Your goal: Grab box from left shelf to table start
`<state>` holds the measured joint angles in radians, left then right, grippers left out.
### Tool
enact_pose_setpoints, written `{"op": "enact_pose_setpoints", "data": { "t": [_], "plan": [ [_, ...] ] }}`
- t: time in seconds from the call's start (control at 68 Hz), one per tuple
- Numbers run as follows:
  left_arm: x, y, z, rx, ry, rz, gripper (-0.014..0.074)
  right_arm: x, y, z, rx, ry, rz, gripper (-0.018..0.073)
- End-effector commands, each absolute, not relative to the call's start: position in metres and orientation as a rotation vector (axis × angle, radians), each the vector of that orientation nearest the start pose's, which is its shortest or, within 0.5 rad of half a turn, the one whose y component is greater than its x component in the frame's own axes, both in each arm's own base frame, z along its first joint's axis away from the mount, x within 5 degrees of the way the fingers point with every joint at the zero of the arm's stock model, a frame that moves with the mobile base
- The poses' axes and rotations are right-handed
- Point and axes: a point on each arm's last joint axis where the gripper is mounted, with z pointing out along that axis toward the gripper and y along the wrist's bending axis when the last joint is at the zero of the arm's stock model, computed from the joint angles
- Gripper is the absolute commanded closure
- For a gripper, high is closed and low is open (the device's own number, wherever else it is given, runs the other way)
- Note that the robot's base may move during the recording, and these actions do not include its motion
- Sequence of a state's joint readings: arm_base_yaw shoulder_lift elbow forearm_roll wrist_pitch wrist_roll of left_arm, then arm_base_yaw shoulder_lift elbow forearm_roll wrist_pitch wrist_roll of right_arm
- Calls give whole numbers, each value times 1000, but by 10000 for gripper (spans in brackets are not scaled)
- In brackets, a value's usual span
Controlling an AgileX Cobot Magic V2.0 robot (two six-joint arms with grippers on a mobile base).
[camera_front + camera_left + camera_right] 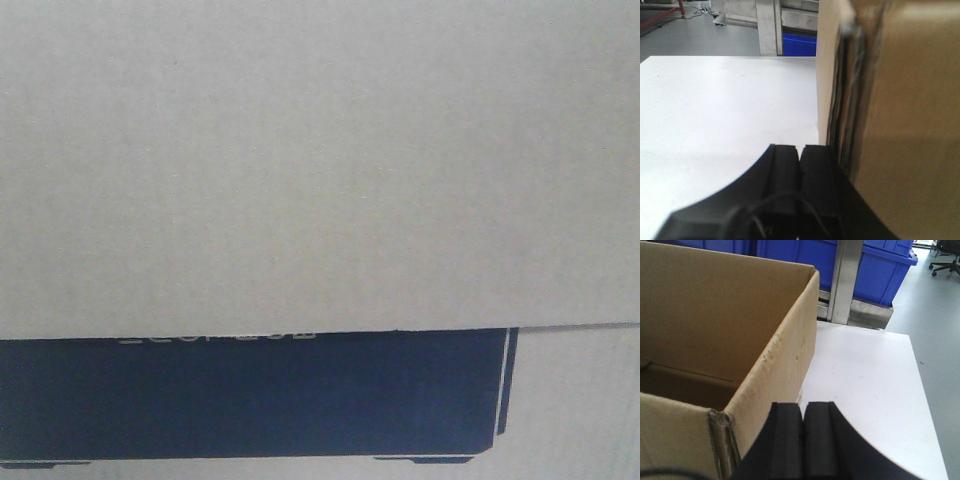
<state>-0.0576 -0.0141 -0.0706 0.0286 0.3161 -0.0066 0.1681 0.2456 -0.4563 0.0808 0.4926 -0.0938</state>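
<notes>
The tan cardboard box [320, 150] fills the front view, its dark blue printed panel [250, 395] low in the frame. In the left wrist view the box [910, 125] rises at the right, and my left gripper [800, 148] is shut and empty close beside its side wall, above the white table [715, 110]. The right wrist view looks into the open-topped box [715, 315], with my right gripper [804, 405] shut and empty just outside its right wall, near the front corner. The left shelf is out of view.
White table [870, 375] extends right of the box to its edge. Blue bins [875, 260] and a metal upright [845, 280] stand behind the table. A metal frame [770, 25] and grey floor lie beyond the far edge in the left wrist view.
</notes>
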Motion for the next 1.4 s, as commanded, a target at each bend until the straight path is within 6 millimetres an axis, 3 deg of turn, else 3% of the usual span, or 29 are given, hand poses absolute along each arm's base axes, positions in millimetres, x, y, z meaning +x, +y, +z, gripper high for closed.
{"op": "enact_pose_setpoints", "data": {
  "t": [0.0, 0.118, 1.088, 1.382],
  "plan": [
    [52, -3, 216, 51, 1519, -32, 688, 58, 12, 322, -179, 1650, 124, 501],
    [55, -3, 205, 52, 1494, -34, 688, 58, 12, 322, -179, 1650, 124, 501],
    [55, -3, 206, 51, 1475, -34, 688, 58, 12, 322, -180, 1648, 122, 501],
    [55, -3, 206, 51, 1475, -34, 688, 58, 6, 289, -58, 1502, 102, 501]
  ]
}}
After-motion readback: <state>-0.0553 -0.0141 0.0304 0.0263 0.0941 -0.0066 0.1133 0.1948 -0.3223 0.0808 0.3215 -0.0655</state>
